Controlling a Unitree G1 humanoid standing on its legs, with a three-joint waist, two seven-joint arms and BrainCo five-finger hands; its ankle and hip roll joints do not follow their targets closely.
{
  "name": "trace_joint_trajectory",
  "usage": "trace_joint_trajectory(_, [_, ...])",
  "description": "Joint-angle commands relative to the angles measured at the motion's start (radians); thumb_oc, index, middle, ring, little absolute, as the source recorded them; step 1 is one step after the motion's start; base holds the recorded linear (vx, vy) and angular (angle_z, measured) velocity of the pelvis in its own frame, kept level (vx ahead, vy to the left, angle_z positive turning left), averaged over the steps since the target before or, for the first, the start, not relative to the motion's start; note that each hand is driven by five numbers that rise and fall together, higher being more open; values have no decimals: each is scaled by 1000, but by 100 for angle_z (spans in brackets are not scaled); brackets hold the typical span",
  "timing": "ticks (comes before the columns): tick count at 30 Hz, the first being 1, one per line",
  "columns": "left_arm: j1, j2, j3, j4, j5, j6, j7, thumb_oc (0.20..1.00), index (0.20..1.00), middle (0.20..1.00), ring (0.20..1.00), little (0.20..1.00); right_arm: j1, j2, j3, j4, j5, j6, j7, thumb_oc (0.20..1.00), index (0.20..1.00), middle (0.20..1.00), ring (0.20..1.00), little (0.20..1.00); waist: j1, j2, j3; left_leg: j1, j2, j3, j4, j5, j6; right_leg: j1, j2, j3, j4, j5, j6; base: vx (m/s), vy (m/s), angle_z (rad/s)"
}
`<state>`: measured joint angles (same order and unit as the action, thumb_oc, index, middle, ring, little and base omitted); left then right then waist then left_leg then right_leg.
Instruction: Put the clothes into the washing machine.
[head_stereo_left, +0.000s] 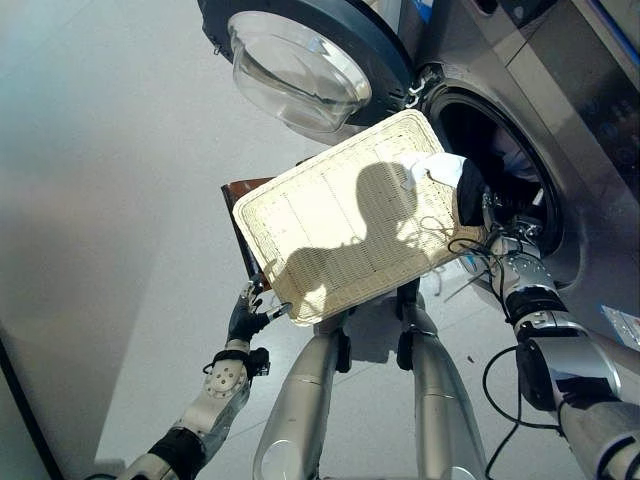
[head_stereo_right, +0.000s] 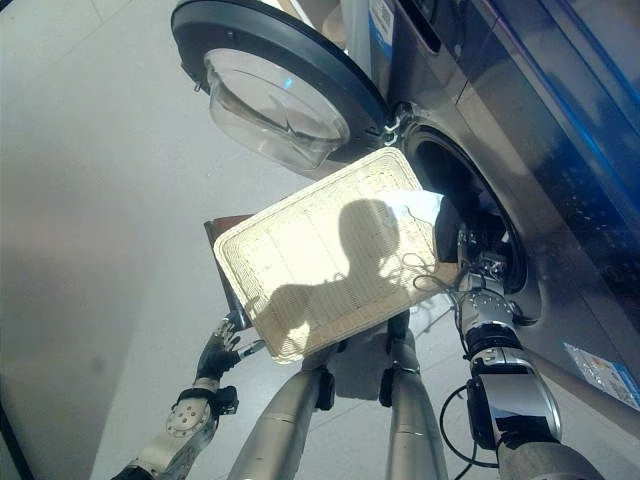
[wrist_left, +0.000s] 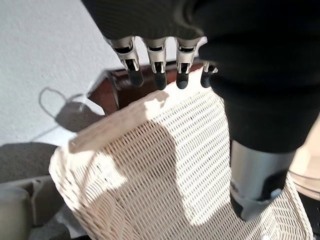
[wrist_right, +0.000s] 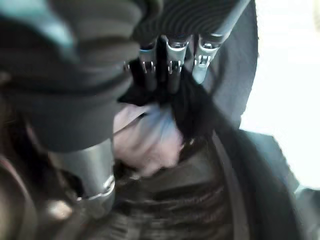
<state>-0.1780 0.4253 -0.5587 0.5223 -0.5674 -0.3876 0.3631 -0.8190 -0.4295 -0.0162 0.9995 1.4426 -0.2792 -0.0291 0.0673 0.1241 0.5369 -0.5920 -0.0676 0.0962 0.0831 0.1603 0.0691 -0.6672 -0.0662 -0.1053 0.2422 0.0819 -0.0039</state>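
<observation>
A pale wicker basket (head_stereo_left: 340, 230) is held up and tilted, its far corner at the washing machine's round opening (head_stereo_left: 505, 130). My left hand (head_stereo_left: 245, 318) is open at the basket's near left rim (wrist_left: 125, 115), its thumb (wrist_left: 257, 175) lying on the weave. At the basket's far right corner a white cloth (head_stereo_left: 435, 168) lies against the opening. My right hand (head_stereo_left: 492, 228) is at the mouth of the drum, pressed into black cloth (wrist_right: 200, 110) beside the white cloth (wrist_right: 150, 135).
The machine's round glass door (head_stereo_left: 300, 60) hangs wide open above and left of the basket. A dark brown wooden piece (head_stereo_left: 245, 190) shows behind the basket's left edge. Pale floor (head_stereo_left: 110, 200) spreads to the left. The machine's grey front (head_stereo_left: 590, 180) fills the right.
</observation>
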Motion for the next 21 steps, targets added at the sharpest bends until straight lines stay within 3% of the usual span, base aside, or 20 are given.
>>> trace_joint_trajectory(1, [12,-36,45,-9,34,-43,3,1000,1000,1000,1000,1000,30,-76,65,-86,-554,-178,-302,1000,1000,1000,1000,1000,-8,42,-17,-3,-56,-31,25,-16,-18,35,24,-44,-49,67,27,-61,69,-5])
trace_joint_trajectory(2, [21,-44,60,-13,45,-45,1,1000,1000,1000,1000,1000,46,-85,113,-142,-729,-131,-351,1000,1000,1000,1000,1000,-12,38,-17,-7,-54,-29,17,-12,-17,30,24,-40,-59,77,30,-41,58,-5])
trace_joint_trajectory(3, [25,-46,67,-14,49,-45,-1,1000,1000,1000,1000,1000,53,-89,128,-156,-786,-110,-355,1000,1000,1000,1000,1000,-13,36,-17,-8,-54,-28,15,-12,-17,28,24,-40,-62,79,31,-47,74,-5])
trace_joint_trajectory(5, [54,-46,105,-29,56,-51,-14,1000,1000,1000,1000,1000,138,-114,218,-295,-1067,-64,-488,1000,1000,1000,1000,1000,-23,24,-17,-16,-52,-22,10,-6,-15,16,25,-35,-67,90,35,-36,89,-7])
trace_joint_trajectory(9, [80,-51,136,-31,61,-63,-29,1000,1000,1000,1000,1000,210,-141,258,-434,-1273,-15,-604,1000,1000,1000,1000,1000,-35,15,-17,-22,-46,-13,8,-4,-14,7,25,-31,-62,90,42,-6,65,-3])
trace_joint_trajectory(10, [90,-57,146,-29,60,-70,-33,1000,1000,1000,1000,1000,241,-151,266,-500,-1401,13,-671,1000,1000,1000,1000,1000,-41,11,-17,-21,-43,-10,6,-5,-14,8,24,-29,-63,89,46,11,80,1])
trace_joint_trajectory(19, [88,-57,155,1,36,-78,-59,1000,1000,1000,1000,1000,200,-203,312,-547,-1649,134,-753,1000,1000,1000,1000,1000,-30,10,-17,-16,-38,-15,4,-9,-18,16,17,-34,-59,77,58,9,24,0])
trace_joint_trajectory(21, [82,-50,157,10,23,-76,-74,1000,1000,1000,1000,1000,158,-235,339,-519,-1735,235,-743,1000,1000,1000,1000,1000,-21,9,-17,-21,-39,-20,11,-11,-18,15,14,-42,-55,73,60,32,-5,5])
